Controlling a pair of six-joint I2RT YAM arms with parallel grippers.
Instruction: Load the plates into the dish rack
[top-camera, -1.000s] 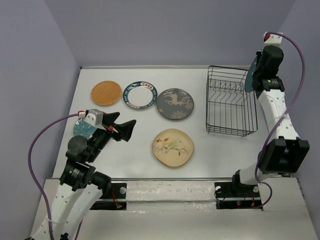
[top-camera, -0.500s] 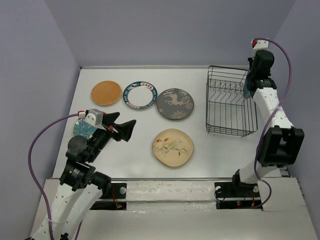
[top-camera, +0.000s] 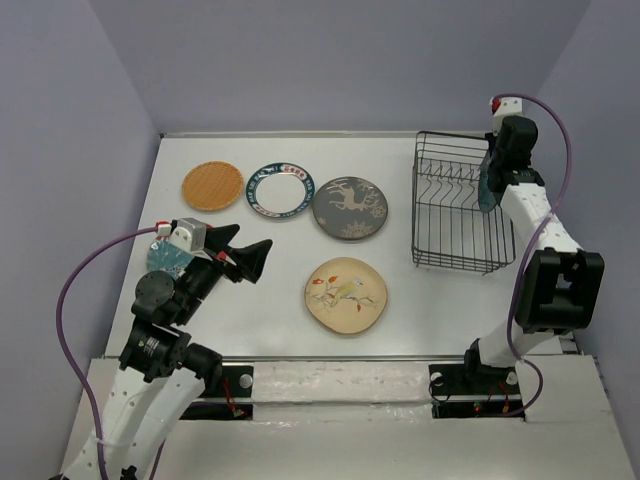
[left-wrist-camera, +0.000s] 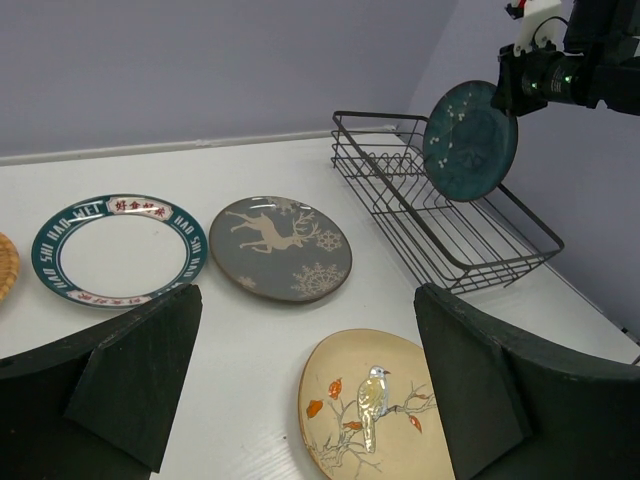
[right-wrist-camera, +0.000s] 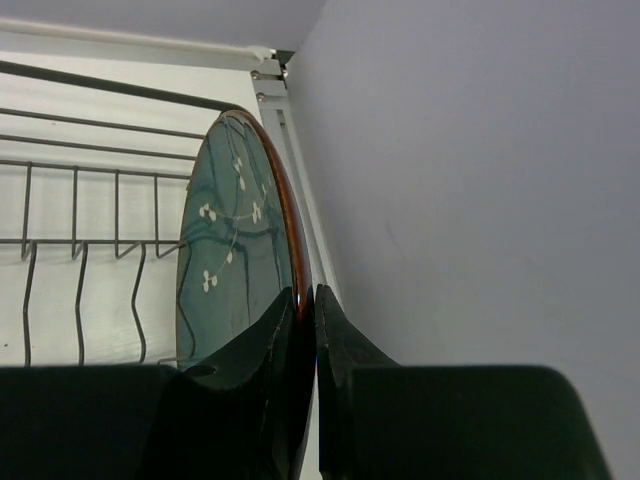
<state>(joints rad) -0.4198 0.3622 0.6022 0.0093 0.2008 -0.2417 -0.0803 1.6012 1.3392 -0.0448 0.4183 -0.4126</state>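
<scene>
My right gripper (top-camera: 497, 170) is shut on the rim of the glossy dark teal plate (right-wrist-camera: 235, 270) and holds it upright over the right end of the black wire dish rack (top-camera: 455, 262). The plate also shows in the left wrist view (left-wrist-camera: 470, 140), above the rack (left-wrist-camera: 450, 235). The orange plate (top-camera: 212, 186), the blue-rimmed white plate (top-camera: 281, 190), the grey-brown deer plate (top-camera: 350, 208) and the cream bird plate (top-camera: 346, 295) lie flat on the table. The red-and-teal plate (top-camera: 165, 258) lies partly hidden under my left arm. My left gripper (top-camera: 245, 250) is open and empty, above the table left of the cream plate.
The purple right wall (right-wrist-camera: 480, 180) stands close beside the rack and the held plate. The back wall (top-camera: 330, 70) runs behind the row of plates. The table's near edge (top-camera: 340, 357) lies just below the cream plate.
My right gripper has carried the teal plate left and lower, from beside the right wall to over the rack's right end. The left arm has not moved.
</scene>
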